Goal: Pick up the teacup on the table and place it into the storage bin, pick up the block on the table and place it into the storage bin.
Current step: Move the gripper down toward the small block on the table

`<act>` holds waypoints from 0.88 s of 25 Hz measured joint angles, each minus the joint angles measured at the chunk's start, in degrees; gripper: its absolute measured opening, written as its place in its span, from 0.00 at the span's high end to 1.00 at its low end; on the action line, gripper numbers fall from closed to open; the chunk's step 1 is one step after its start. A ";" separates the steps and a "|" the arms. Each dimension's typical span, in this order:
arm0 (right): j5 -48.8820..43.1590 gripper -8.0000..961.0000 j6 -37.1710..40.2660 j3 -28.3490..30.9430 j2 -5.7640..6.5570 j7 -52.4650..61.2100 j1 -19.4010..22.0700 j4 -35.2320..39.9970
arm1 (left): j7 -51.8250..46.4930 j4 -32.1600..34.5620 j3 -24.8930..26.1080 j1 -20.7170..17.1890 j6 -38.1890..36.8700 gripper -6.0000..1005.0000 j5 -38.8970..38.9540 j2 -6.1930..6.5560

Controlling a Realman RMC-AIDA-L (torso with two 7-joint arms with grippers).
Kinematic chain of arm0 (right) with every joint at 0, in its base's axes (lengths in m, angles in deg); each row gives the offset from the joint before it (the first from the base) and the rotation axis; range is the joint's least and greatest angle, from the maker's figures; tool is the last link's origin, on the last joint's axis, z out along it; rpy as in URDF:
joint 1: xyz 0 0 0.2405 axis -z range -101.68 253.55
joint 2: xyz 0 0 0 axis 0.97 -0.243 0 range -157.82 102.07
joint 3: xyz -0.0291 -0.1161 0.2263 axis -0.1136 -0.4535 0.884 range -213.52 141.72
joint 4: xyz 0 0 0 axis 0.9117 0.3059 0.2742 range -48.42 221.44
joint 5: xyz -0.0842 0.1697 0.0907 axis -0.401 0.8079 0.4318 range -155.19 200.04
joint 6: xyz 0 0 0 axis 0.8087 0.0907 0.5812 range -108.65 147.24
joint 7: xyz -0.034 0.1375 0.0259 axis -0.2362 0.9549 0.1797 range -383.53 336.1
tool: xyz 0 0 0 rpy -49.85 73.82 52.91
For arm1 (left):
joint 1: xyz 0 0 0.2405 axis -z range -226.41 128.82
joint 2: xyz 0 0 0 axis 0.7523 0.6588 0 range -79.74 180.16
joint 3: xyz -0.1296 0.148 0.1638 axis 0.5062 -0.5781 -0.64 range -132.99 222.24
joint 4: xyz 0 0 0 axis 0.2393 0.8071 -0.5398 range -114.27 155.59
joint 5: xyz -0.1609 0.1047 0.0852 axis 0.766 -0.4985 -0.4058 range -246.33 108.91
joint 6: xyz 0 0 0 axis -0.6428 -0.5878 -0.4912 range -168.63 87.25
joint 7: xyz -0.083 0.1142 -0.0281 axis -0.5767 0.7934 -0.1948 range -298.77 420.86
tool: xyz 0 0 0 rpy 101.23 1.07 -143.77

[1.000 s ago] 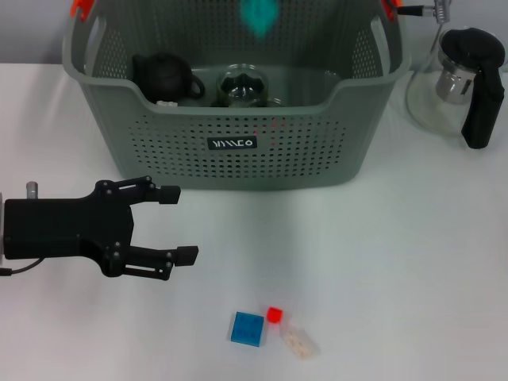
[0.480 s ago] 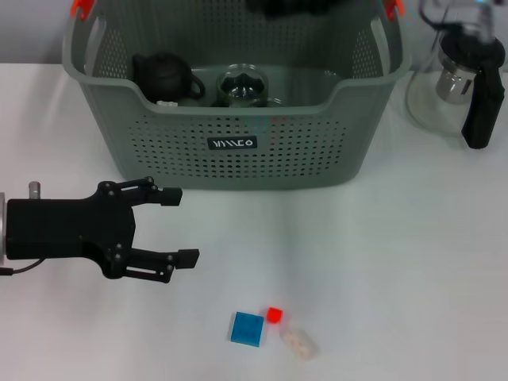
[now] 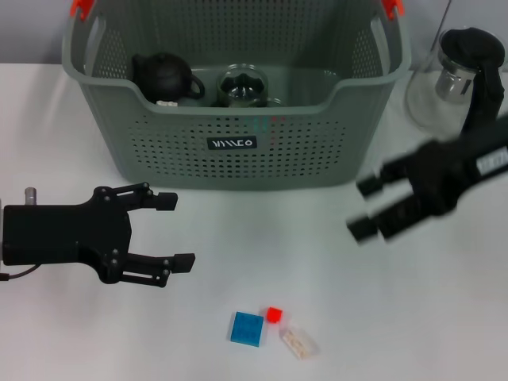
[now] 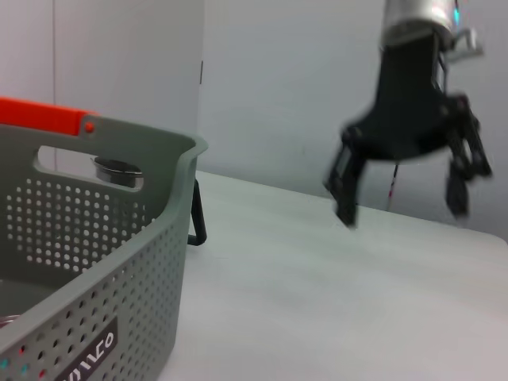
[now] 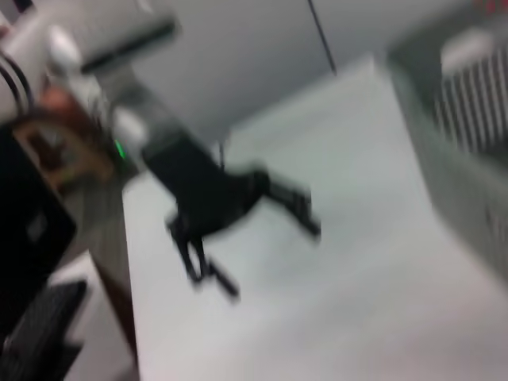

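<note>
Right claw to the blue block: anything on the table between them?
Only the red cube. In the head view otherwise bare white table separates the open right claw from the blue block; the red cube sits right beside the block.

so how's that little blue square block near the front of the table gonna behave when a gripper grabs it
The small blue square block looks like rigid plastic, so it probably won't flex. It lies flat and low, so it should slide rather than roll or tip. The tiny red cube sits close by, so a wide grasp might nudge that too.
</note>
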 joint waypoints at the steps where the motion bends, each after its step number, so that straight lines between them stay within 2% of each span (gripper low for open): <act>1: -2.29 0.02 0.61 -0.21 -0.52 0.27 -0.15 -0.01 | 0.02 0.00 0.01 0.00 0.03 0.06 0.00 0.00; 5: -10.12 0.02 1.41 -2.70 -3.56 0.37 -0.73 -0.63 | 0.03 0.00 -0.04 0.09 0.03 0.06 -0.03 0.05; 8: -12.72 0.02 -0.09 -6.54 -5.23 0.16 -1.79 -2.75 | 0.29 -0.06 -0.16 0.06 0.17 0.06 -1.07 0.05; 13: -13.37 0.02 -5.15 -15.33 -5.58 1.65 -5.50 -10.47 | 0.50 -0.63 -0.33 0.36 0.40 0.06 -3.75 0.05; 22: -12.41 0.02 -14.67 -24.79 -6.09 3.55 -11.11 -19.62 | 0.94 -0.84 -0.43 0.54 0.43 0.06 -3.74 0.04</act>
